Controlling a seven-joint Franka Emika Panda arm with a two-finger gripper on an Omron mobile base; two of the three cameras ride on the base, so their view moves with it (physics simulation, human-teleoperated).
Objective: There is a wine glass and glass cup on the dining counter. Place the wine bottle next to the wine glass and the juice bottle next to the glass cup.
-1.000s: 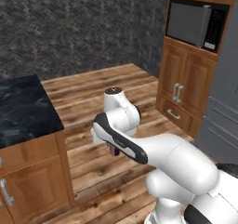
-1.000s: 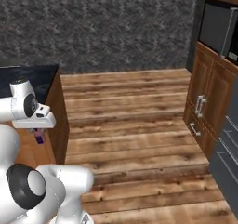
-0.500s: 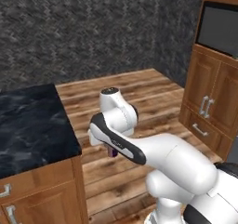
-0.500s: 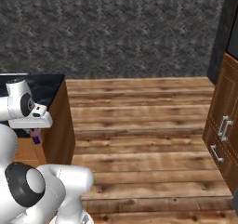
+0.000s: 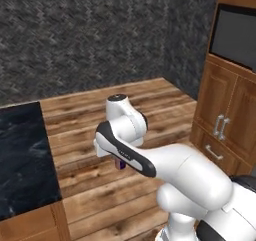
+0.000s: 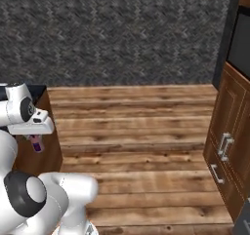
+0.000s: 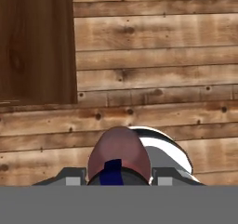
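My gripper (image 7: 118, 179) is shut on the juice bottle (image 7: 119, 157), a small red-pink bottle whose rounded body shows between the two fingertips. The same bottle hangs under the white hand above the wooden floor in the left base view (image 5: 120, 163) and in the right base view (image 6: 35, 144). The dining counter (image 5: 20, 155) has a black marbled top and brown wooden sides. It lies to the left of the hand, and its wooden side (image 6: 51, 148) is just beside the bottle. The wine glass, glass cup and wine bottle are out of view.
Tall brown wooden cabinets with metal handles (image 5: 222, 127) (image 6: 229, 146) stand on the right, with a dark built-in microwave (image 5: 235, 35) above. A dark stone wall (image 6: 122, 34) closes the back. Open plank floor (image 6: 141, 131) lies between counter and cabinets.
The whole picture has shifted, so the base and cameras have moved: the counter shows less on the left and the cabinets sit further right. The arm keeps its pose with the bottle held.
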